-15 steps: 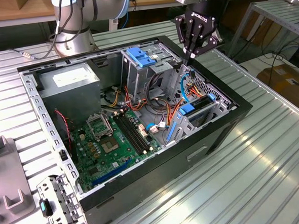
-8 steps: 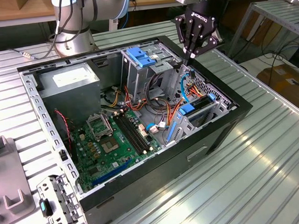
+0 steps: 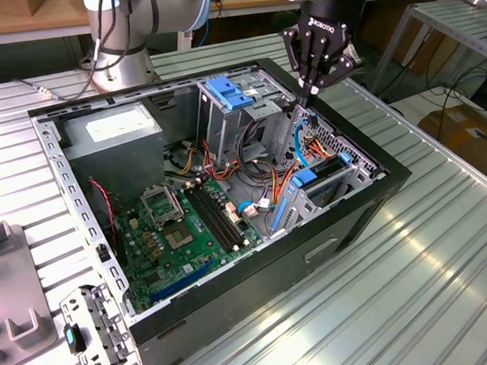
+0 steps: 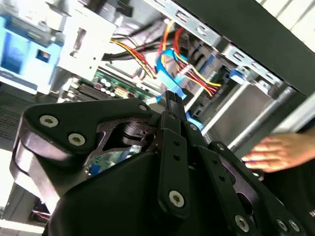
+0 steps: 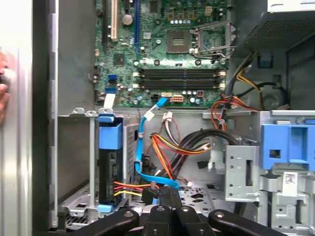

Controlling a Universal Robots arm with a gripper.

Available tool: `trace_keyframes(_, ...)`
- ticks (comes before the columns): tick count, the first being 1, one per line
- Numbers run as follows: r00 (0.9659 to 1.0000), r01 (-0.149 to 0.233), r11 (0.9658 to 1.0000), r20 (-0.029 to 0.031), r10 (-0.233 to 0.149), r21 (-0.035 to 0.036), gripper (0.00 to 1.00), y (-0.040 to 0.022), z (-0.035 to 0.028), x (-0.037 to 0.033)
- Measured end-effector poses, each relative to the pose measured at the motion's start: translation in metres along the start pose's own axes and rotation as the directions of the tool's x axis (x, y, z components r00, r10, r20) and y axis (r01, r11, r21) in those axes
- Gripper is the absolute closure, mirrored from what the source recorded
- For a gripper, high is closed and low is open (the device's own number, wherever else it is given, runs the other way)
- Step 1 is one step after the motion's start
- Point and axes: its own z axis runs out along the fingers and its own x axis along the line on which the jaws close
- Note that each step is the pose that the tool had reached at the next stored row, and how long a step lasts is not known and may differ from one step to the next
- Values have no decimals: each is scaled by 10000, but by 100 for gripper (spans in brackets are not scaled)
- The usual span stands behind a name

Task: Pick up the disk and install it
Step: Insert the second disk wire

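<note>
- The jaws hang over the open computer case, right above the drive bay corner – fingers drawn together to a narrow tip, gripping nothing.
- In both wrist views the fingertips meet in a single black point, pinched closed on air.
- The disk sits below and just to one side of the jaws, already slotted upright in its bay, blue carrier end facing up; red and yellow wires run into it.
- In the exterior view the disk shows as a blue tab in the metal cage, beneath the jaws – apart from them, it seems, though the angle makes that hard to judge.
- A thin blue cable curls between the fingertips and the motherboard.
- The tall cage with its blue latch stands beside the jaws.
- A person's hand shows beyond the case's outer edge.
</note>
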Motion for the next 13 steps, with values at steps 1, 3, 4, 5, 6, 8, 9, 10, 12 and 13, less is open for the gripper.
trace_keyframes(1, 9998, 1, 10000, -177, -2, -2, 89, -1, -1, -4)
trace_keyframes(3, 9965, 1, 10000, -837, -2, -7, 89, -4, -6, -35)
trace_keyframes(4, 9934, 2, 10000, -1145, -3, -9, 89, -8, -6, -62)
trace_keyframes(5, 9915, 1, 10000, -1303, -3, -13, 89, -12, -2, -77)
trace_keyframes(6, 9904, 1, 10000, -1383, -3, -15, 89, -17, 5, -85)
trace_keyframes(8, 9884, 2, 10000, -1516, -4, -17, 89, -24, 24, -89)
trace_keyframes(9, 9873, 1, 10000, -1588, -4, -18, 89, -25, 36, -91)
trace_keyframes(10, 9865, 2, 10000, -1637, -5, -18, 89, -25, 43, -92)
trace_keyframes(12, 9859, 2, 10000, -1676, -5, -19, 89, -26, 47, -93)
trace_keyframes(13, 9858, 2, 10000, -1680, -5, -18, 89, -25, 48, -93)
